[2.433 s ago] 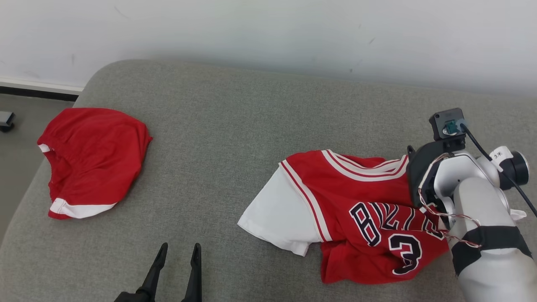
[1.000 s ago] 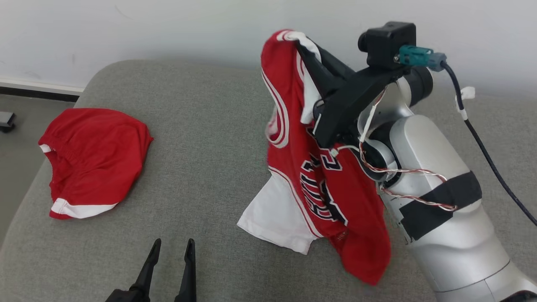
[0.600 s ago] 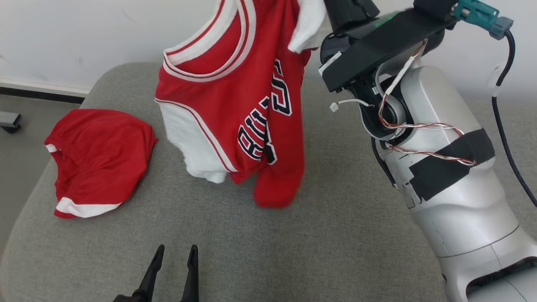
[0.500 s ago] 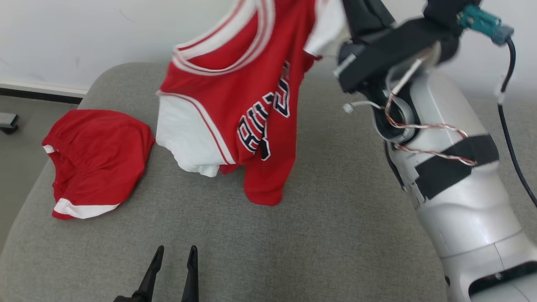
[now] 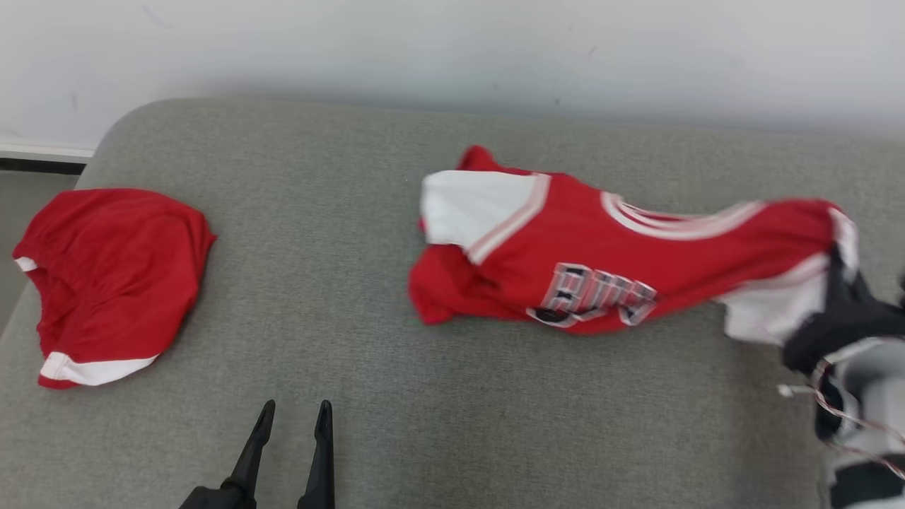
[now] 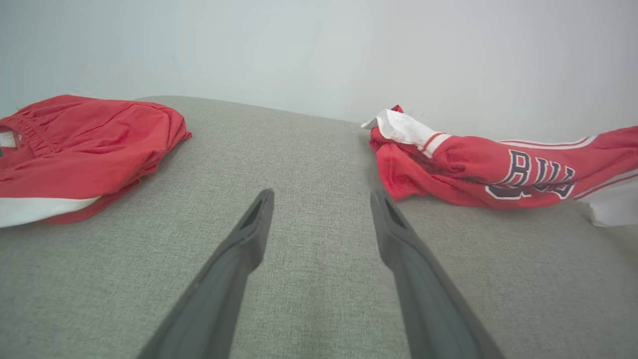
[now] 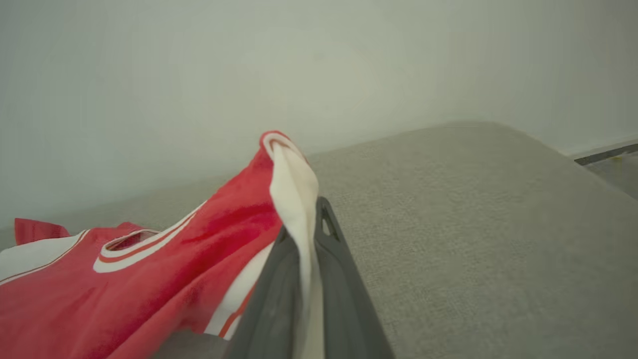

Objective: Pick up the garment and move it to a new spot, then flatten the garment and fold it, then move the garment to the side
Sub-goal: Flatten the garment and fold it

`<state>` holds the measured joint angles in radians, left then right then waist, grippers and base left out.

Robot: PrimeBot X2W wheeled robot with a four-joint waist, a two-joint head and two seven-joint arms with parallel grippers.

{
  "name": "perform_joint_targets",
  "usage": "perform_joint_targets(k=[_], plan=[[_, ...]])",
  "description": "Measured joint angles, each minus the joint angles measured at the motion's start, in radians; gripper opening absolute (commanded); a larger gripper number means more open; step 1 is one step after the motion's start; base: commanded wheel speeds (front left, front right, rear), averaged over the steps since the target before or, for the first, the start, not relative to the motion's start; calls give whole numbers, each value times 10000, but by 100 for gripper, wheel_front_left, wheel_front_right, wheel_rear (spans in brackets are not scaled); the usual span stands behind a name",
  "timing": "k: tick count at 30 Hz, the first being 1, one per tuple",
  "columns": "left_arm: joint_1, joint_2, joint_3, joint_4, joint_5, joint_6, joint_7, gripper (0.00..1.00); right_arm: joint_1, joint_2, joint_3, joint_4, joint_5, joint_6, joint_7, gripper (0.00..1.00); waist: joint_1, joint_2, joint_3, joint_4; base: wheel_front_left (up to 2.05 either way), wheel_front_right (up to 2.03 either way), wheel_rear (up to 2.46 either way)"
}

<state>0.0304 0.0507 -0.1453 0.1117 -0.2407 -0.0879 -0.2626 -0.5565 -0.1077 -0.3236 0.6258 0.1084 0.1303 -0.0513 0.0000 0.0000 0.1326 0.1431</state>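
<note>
The garment (image 5: 608,268) is a red jersey with white sleeves and dark lettering, motion-blurred in the head view. Its left part rests on the grey cushion (image 5: 339,177), and its right end is drawn out toward the right edge. There my right gripper (image 5: 845,283) is shut on a white sleeve with red trim. In the right wrist view the fingers (image 7: 304,224) pinch that fold, and the garment (image 7: 164,269) trails off to the left. My left gripper (image 5: 293,413) is open near the front edge, with nothing between its fingers. In the left wrist view it (image 6: 321,197) points past the garment (image 6: 488,169).
Red shorts with a white hem (image 5: 113,276) lie crumpled at the cushion's left end, also seen in the left wrist view (image 6: 84,139). A pale wall (image 5: 452,49) runs behind the cushion. A strip of floor (image 5: 28,191) shows past its left end.
My right arm has swung down and to the right, so the garment that hung high in the air now lies stretched low across the cushion. The head camera has shifted. My left gripper has stayed put.
</note>
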Motion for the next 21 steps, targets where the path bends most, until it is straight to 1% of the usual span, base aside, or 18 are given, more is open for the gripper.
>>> perform_joint_targets(k=[2, 4, 5, 7, 8, 9, 12, 16, 18, 21], plan=[[-65, 0, -19, 38, 2, -4, 0, 100, 525, 130, -989, -464, -447, 0, 151, 0, 0, 0, 47, -101, 0, 0, 0], [-151, -2, -40, 52, 2, -12, 0, 100, 1028, 299, -1772, -934, -788, 0, 368, 0, 0, 0, 76, -173, 0, 0, 0], [-157, 0, -61, 82, 0, -12, 0, 100, 1491, 451, -2378, -1365, -1137, 0, 660, 0, 0, 0, 86, -215, 0, 0, 0], [-160, 0, -86, 96, 0, -12, 0, 100, 1902, 514, -2847, -1707, -1599, 0, 1120, 0, 0, 0, 88, -239, 0, 0, 0], [-164, 0, -90, 100, 0, -12, 0, 100, 2088, 518, -3014, -1793, -1885, 0, 1421, 39, 0, 0, 93, -246, 0, 0, 0], [-171, 0, -96, 105, 0, -12, 0, 100, 2264, 537, -3135, -1898, -2090, 0, 1657, 100, 0, 0, 99, -252, 0, 0, 0], [-215, 0, -104, 125, 0, -15, 0, 100, 2557, 558, -3231, -2240, -2683, 0, 2380, 100, 0, 0, 95, -247, 0, 0, 0], [-230, 0, -104, 159, 2, -63, 0, 100, 2655, 568, -2867, -3043, -3035, 0, 3494, 100, 0, 0, 32, -183, 0, 0, 0], [-227, 0, -88, 165, 2, -67, 0, 100, 2581, 562, -2403, -3582, -2936, 0, 4025, 100, 0, 0, -3, -140, 0, 0, 0], [-204, 0, -58, 161, 13, -77, 0, 100, 2024, 566, -1496, -4360, -2721, 0, 5124, 100, 0, 0, -25, -90, 0, 0, 0]])
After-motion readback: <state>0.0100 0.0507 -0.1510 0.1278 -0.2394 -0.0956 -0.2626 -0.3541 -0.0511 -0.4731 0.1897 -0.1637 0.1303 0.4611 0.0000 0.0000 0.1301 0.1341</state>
